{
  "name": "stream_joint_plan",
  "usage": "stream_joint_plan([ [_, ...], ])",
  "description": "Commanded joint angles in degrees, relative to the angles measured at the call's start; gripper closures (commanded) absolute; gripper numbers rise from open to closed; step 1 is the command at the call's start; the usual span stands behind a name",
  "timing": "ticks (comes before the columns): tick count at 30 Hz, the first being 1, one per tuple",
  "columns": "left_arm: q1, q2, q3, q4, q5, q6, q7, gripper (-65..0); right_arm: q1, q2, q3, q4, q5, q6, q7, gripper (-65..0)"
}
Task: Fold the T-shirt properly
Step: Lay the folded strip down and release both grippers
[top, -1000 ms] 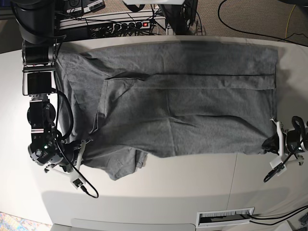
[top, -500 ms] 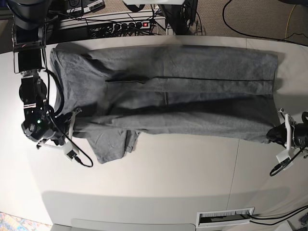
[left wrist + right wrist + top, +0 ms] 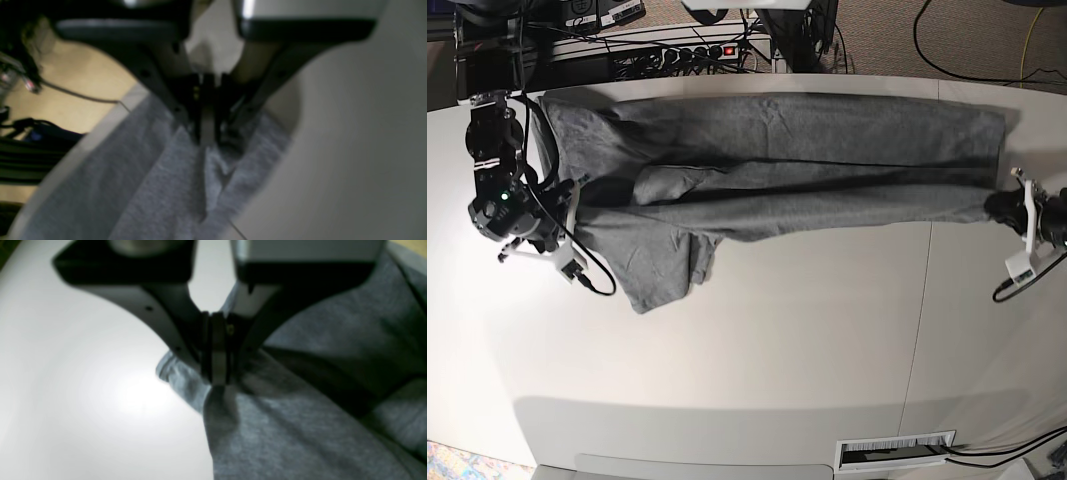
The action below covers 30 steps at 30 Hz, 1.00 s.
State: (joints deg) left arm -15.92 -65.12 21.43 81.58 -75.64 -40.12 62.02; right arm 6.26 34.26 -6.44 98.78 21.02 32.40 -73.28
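T-shirt (image 3: 777,175) lies stretched along our bench (image 3: 777,340), one sleeve hanging loose – base view only | wrist views: left gripper (image 3: 208,140) and right gripper (image 3: 217,380), jaws clamped on its edges.

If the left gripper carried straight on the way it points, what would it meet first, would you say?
Probably the heather-grey cotton T-shirt itself: the left gripper is shut on its edge, with more cloth directly ahead.
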Motion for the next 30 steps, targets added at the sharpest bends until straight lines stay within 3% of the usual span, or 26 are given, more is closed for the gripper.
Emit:
stream_joint_plan([
  [1,-0.2,-1.9,-0.7,0.3,-1.2,0.1,0.2,0.0,-0.2,1.2,1.7,1.5,-0.4,-0.2,0.0,0.0],
  [10,5.6,-1.5,-0.7,0.3,-1.1,0.1,0.1,0.0,-10.3,1.2,8.1,7.6,1.2,-0.2,-0.1,0.0],
  [20,8.5,-0.1,-0.7,0.3,-0.9,0.1,0.1,0.0,-13.1,1.2,8.3,7.7,-0.7,-0.1,-0.4,0.0],
  [24,10.3,-0.1,-0.7,0.3,1.4,0.1,0.1,-25.2,-13.1,1.2,8.3,7.7,-1.5,-0.1,-0.4,0.0],
  [30,10.0,-0.1,-0.7,0.3,11.9,0.1,-7.9,-26.0,-13.1,1.2,8.3,7.7,-1.5,-0.1,-0.5,0.0],
])
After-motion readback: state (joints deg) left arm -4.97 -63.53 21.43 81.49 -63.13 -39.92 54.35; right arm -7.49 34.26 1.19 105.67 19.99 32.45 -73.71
